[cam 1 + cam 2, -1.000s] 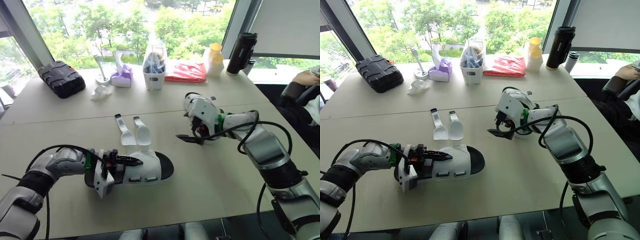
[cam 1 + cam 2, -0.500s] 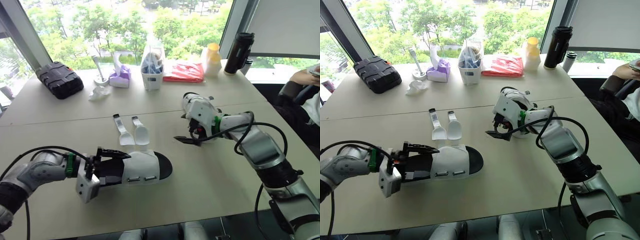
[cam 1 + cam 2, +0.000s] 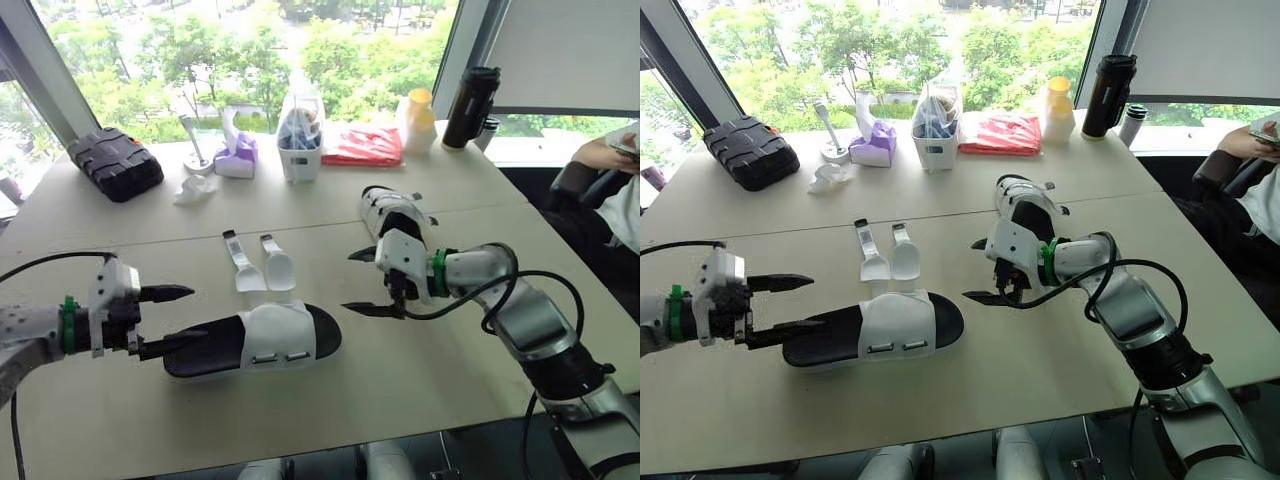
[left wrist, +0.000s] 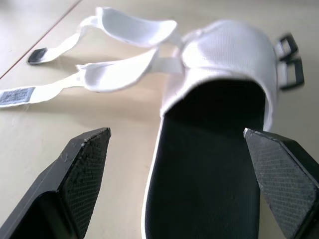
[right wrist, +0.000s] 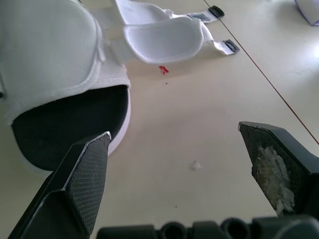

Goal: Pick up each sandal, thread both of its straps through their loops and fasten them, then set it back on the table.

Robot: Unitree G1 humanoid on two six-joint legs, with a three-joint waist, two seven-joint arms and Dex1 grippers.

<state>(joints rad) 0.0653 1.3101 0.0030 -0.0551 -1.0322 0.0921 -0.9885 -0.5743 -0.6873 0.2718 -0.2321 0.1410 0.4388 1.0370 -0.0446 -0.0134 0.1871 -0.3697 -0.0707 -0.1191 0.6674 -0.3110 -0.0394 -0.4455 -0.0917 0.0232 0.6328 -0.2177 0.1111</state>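
Smooth beige table (image 3: 420, 370) bears a white-mesh, black-soled sandal (image 3: 257, 340), straps (image 3: 279, 270) unfastened.

- Second sandal (image 3: 388, 205) lies partly hidden behind the right gripper (image 3: 350, 282)
- Person (image 3: 612, 165) cut off by the picture's edge
- Contents of the white bin (image 3: 299, 150) too small to tell

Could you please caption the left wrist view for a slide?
Open left gripper facing the heel of a white mesh sandal, its two white straps unfastened on the beige table.
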